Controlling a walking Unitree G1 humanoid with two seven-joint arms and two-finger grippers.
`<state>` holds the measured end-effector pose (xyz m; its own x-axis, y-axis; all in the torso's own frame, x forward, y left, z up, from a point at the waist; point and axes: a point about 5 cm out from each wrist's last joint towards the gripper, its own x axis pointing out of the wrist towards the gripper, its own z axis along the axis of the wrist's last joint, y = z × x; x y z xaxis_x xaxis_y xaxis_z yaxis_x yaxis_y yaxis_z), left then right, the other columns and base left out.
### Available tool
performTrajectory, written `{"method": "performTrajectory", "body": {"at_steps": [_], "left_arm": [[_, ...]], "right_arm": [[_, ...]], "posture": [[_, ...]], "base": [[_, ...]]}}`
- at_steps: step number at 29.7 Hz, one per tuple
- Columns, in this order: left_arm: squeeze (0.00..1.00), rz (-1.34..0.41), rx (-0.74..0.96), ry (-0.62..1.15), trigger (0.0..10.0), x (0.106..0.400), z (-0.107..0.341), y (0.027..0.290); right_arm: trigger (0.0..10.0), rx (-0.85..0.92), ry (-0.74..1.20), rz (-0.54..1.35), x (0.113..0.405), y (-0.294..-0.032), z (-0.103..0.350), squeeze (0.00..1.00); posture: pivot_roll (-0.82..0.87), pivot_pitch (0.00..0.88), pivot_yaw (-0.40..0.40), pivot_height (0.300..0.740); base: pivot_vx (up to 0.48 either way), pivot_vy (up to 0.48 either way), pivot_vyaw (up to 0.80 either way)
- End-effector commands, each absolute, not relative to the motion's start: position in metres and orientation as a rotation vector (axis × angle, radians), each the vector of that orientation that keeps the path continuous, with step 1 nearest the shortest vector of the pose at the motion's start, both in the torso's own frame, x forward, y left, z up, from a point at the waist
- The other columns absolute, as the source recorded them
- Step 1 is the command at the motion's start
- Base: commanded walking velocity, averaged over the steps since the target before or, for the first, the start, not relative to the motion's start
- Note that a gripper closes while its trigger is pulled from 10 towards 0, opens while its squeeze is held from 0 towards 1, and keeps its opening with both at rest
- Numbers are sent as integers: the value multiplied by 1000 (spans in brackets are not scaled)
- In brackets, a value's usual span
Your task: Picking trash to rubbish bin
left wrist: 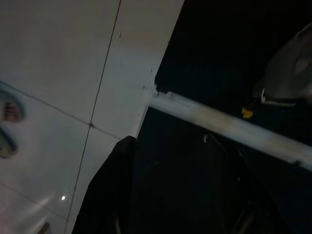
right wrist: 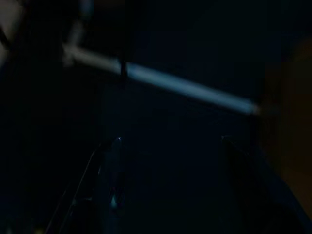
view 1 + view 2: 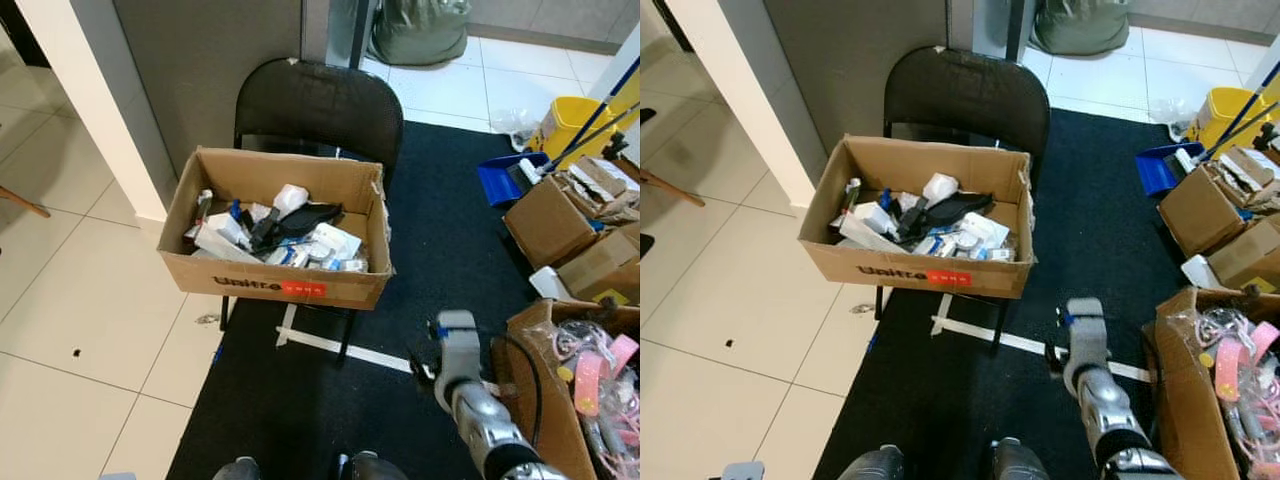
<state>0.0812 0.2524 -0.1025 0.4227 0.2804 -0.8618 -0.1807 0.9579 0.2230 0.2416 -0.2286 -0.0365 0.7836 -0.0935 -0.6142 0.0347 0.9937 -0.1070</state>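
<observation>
An open cardboard box (image 3: pixel 275 285) with a red label rests on the seat of a black chair (image 3: pixel 320 105). It holds several pieces of trash (image 3: pixel 280 235): white packets, a bottle and a black item. My right arm (image 3: pixel 470 390) hangs low at the right, over the black carpet (image 3: pixel 450 230). In the dark right wrist view my right gripper (image 2: pixel 170 141) is open with nothing in it, above the carpet and a white tape strip (image 2: pixel 185 87). My left gripper (image 1: pixel 168 141) is open and empty too, over the edge where carpet meets the tiles (image 1: pixel 73 73).
An open box of pink items (image 3: pixel 600 380) stands by my right arm, with more cardboard boxes (image 3: pixel 550 220) behind it. A blue dustpan (image 3: pixel 500 180), a yellow bucket (image 3: pixel 570 120) and a green bag (image 3: pixel 420 30) lie farther back. A white pillar (image 3: pixel 90 90) stands left.
</observation>
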Motion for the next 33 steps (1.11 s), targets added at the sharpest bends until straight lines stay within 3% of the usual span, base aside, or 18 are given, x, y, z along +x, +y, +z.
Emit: {"method": "performTrajectory", "body": {"at_steps": [1,2,10,19,23,33], "left_arm": [[0,298,83,1135,10000,74,-106,248],[0,288,75,1128,10000,78,-106,243],[0,162,119,1108,10000,104,-105,227],[0,56,203,1057,10000,136,-96,227],[0,25,214,1091,10000,131,-99,223],[0,-28,212,1111,10000,124,-103,210]], "right_arm": [[10000,-101,758,-98,223,-238,-49,0],[10000,-95,825,-118,207,-245,-57,0],[10000,-49,940,-209,162,-268,-73,0],[10000,64,915,-289,147,-269,-78,0],[10000,106,972,-303,122,-268,-88,0],[10000,111,989,-337,108,-276,-89,0]], "posture": [[71,117,2,740],[59,102,2,740],[-38,48,32,740],[-119,46,99,740],[-160,38,122,740],[-161,51,120,740]], "base": [[0,0,0],[0,0,0],[0,0,0],[0,0,0],[0,0,0],[0,0,0]]}}
